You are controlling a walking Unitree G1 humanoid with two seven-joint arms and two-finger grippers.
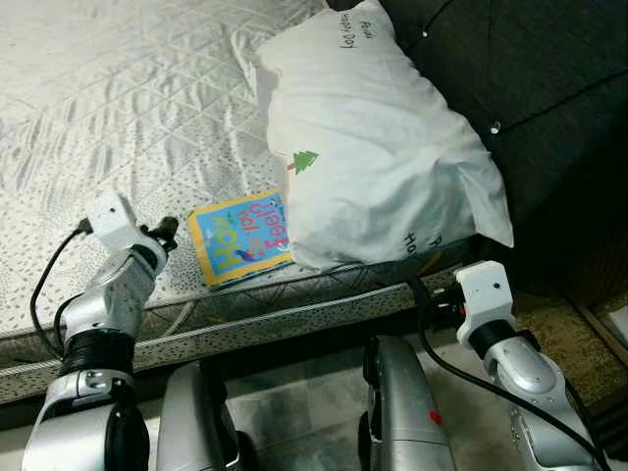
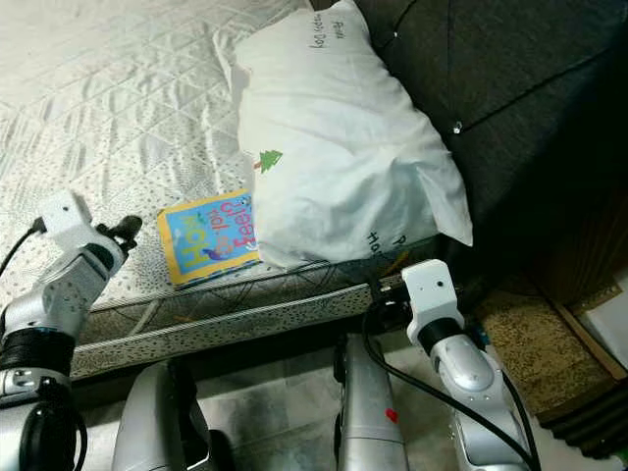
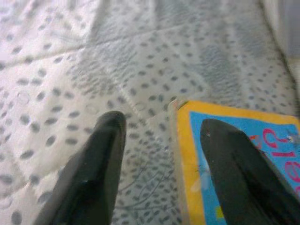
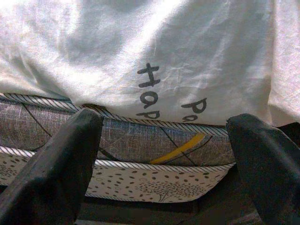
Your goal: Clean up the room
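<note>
A blue and yellow picture book (image 1: 238, 237) lies flat on the mattress (image 1: 118, 108) near its front edge, its right side tucked under a white pillow (image 1: 368, 147). My left gripper (image 1: 169, 232) is open just left of the book; in the left wrist view its fingers (image 3: 93, 173) straddle the book's yellow corner (image 3: 187, 140). My right gripper (image 1: 429, 294) is open, low at the mattress side below the pillow's front corner. The right wrist view shows the pillow's printed edge (image 4: 154, 61) hanging over the mattress piping.
A dark upholstered headboard (image 1: 530, 88) rises right of the pillow. A speckled brown floor strip (image 1: 569, 343) runs beside the bed at right. The bed's side panel (image 1: 294, 319) stands right before my legs.
</note>
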